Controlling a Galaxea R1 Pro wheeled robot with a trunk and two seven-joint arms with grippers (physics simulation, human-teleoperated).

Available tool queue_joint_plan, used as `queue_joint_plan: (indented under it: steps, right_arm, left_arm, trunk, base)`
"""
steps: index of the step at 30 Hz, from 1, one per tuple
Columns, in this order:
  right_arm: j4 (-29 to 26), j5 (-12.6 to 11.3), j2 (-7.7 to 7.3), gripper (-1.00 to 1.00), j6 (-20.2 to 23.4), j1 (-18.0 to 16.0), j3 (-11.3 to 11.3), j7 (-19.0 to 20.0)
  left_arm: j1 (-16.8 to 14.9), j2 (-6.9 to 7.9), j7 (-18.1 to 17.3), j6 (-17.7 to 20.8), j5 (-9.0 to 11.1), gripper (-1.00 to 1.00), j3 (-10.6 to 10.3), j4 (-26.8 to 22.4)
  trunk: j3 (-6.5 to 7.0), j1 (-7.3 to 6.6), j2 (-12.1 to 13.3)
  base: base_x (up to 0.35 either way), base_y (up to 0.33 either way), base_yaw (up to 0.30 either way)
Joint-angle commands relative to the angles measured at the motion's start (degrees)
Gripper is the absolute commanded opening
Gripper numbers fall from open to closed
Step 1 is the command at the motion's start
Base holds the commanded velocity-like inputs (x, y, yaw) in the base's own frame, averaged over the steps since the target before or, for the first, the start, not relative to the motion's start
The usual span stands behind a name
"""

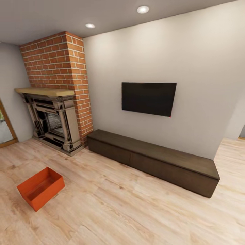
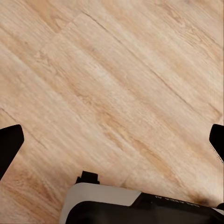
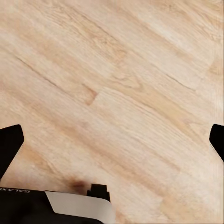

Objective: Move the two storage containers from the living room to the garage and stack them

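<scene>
The bin (image 1: pixel 41 188), at 8 o'clock, is judged light, stiff; opposite rims suit gripping. Both grippers' fingers (image 2: pixel 9 144) (image 3: pixel 9 144) are spread, empty.

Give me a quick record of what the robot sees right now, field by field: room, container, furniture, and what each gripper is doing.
room: light wood plank floor, white wall, brick chimney
container: one orange-red bin on the floor, empty, at the head view's lower left, in front of the fireplace
furniture: dark low cabinet along the wall, black TV mounted above it
left gripper: open, nothing between the fingers, planks below
right gripper: open, nothing held, planks below
task state: bin not yet picked up
</scene>
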Motion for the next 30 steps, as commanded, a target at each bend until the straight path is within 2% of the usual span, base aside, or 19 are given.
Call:
queue_joint_plan:
  steps: [1, 30]
  right_arm:
    - [0.0, 0.1, -0.01, 1.00, -0.1, 0.0, 0.4, -0.1]
    - [0.0, 0.0, 0.01, 1.00, -0.1, 0.0, 0.4, -0.1]
  left_arm:
    - [-0.1, 0.02, -0.4, -0.2, 0.2, 1.00, 0.4, 0.2]
    - [-0.1, -0.06, -0.4, -0.1, 0.2, 1.00, 0.4, 0.2]
  trunk:
    - [-0.02, 0.05, 0.0]
    - [-0.02, 0.05, 0.0]
  base:
    - [0.329, -0.092, 0.242]
    - [0.279, -0.206, 0.247]
